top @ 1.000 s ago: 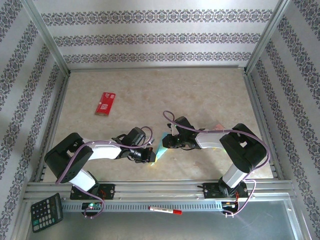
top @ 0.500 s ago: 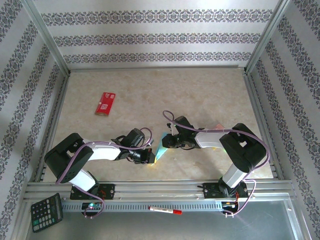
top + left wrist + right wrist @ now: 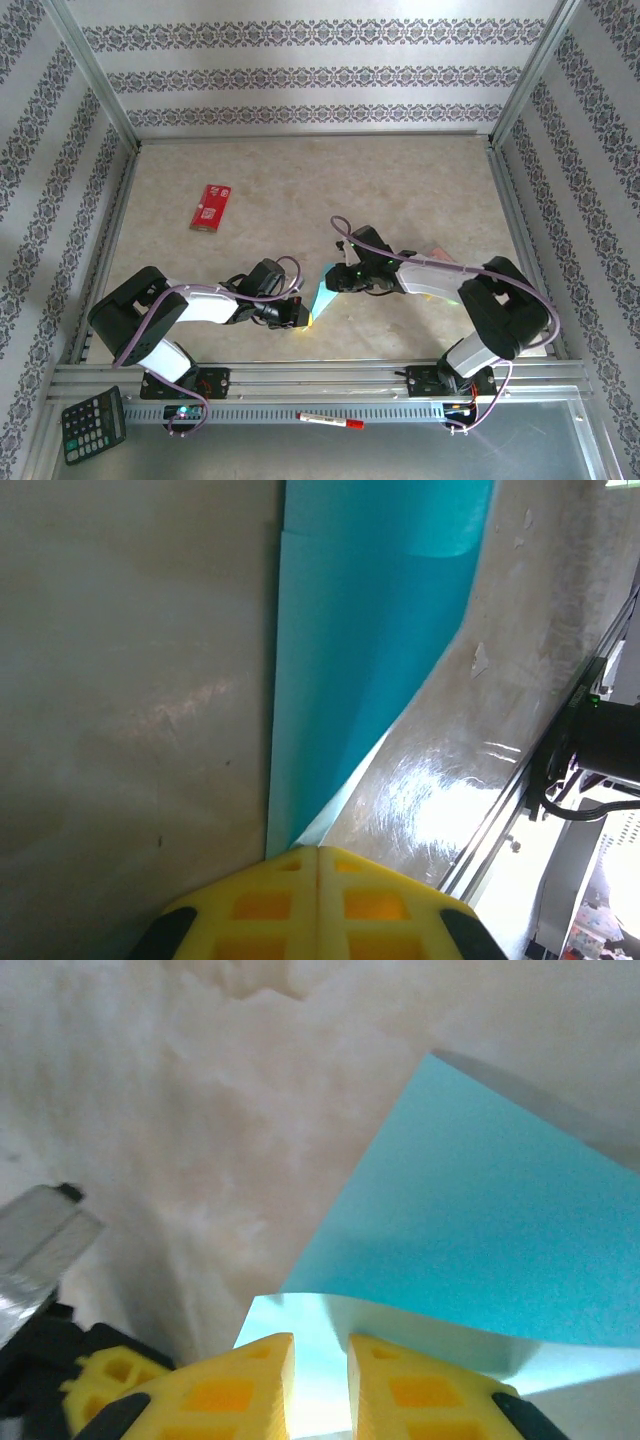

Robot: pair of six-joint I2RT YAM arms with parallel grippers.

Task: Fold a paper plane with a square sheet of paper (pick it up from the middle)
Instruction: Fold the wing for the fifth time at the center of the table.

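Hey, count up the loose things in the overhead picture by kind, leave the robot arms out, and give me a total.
Teal paper sheet: 1
Red packet: 1
Pink-and-yellow packet, partly hidden: 1
Calculator: 1
Red-capped marker: 1
Total: 5

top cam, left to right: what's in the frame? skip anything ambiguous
calculator → red packet → left gripper → square sheet of paper → right gripper
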